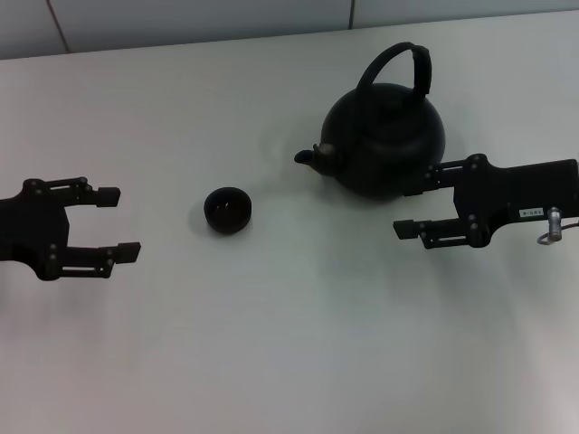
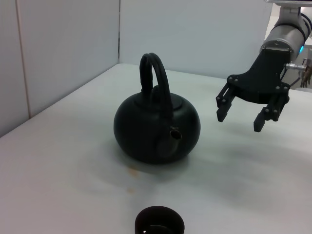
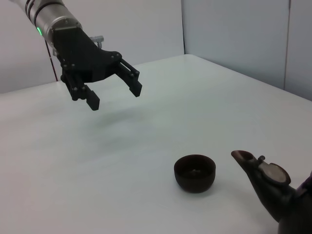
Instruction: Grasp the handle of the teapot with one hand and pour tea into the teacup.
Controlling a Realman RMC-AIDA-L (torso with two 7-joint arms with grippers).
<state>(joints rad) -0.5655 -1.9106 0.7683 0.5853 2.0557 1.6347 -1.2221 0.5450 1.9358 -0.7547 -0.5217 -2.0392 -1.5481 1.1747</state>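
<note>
The black teapot (image 1: 384,140) stands on the white table at the back right, its spout pointing toward the small black teacup (image 1: 227,210) at the centre. Its arched handle (image 1: 398,63) stands upright over the lid. My right gripper (image 1: 414,203) is open and empty, just beside the teapot's near right side, below the handle. My left gripper (image 1: 125,221) is open and empty, to the left of the teacup. The left wrist view shows the teapot (image 2: 156,129), handle (image 2: 155,73), teacup (image 2: 159,224) and right gripper (image 2: 240,122). The right wrist view shows the teacup (image 3: 195,171), the spout (image 3: 253,163) and the left gripper (image 3: 115,97).
The white table (image 1: 289,362) runs to a pale wall at the back (image 1: 181,23). Nothing else stands on the table in these views.
</note>
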